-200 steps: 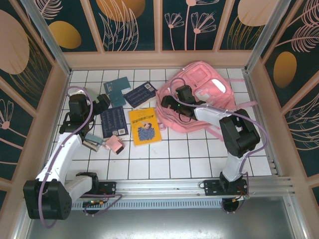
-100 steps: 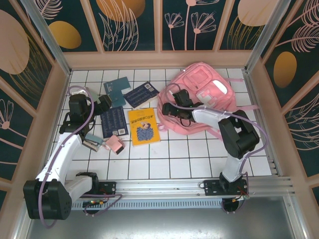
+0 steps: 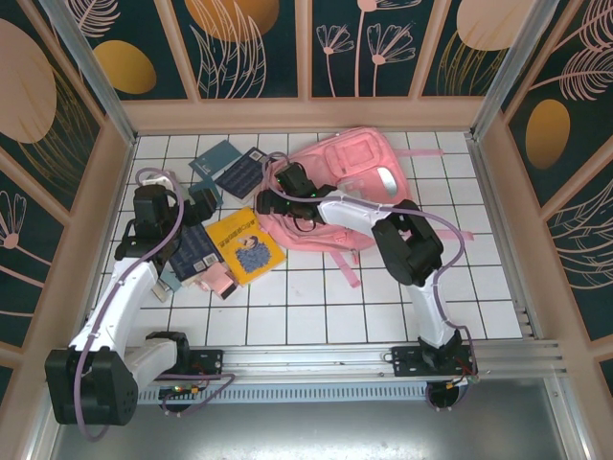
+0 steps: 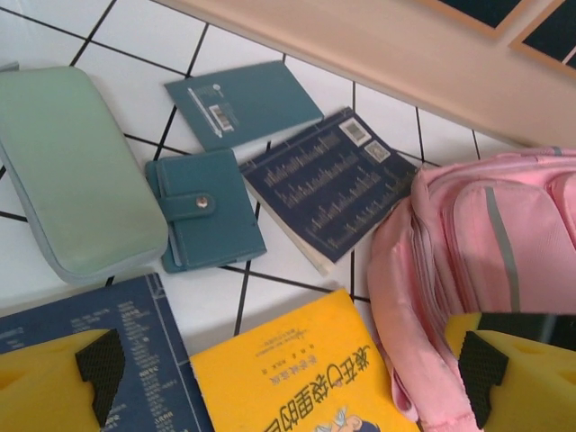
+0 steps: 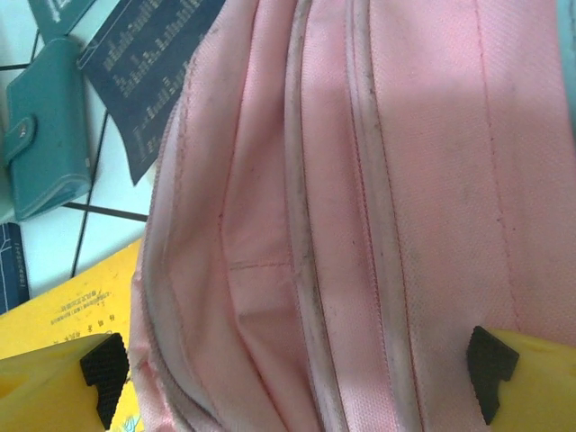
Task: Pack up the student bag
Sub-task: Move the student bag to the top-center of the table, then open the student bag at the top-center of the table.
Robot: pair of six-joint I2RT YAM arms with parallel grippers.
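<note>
The student bag (image 3: pixel 369 182) is a large pink backpack lying flat at the back middle of the tiled table. My right gripper (image 3: pixel 273 199) is open at the bag's left edge. In the right wrist view the bag (image 5: pixel 360 207) has its zip seams running between the wide-apart fingers (image 5: pixel 54 378). My left gripper (image 3: pixel 203 199) is open, hovering over the books left of the bag. Below it lie a yellow book (image 4: pixel 297 378) and the bag's edge (image 4: pixel 486 252).
A teal wallet (image 4: pixel 207 211), a teal notebook (image 4: pixel 243 103), a navy book (image 4: pixel 337 184) and a mint pencil case (image 4: pixel 72 171) lie close together at the back left. Another navy book (image 3: pixel 196 251) and a small pink box (image 3: pixel 218 283) lie nearer. Wooden walls enclose the table.
The right arm swept left and the bag moved left with it. The yellow and navy books were pushed left and turned. The left arm barely moved.
</note>
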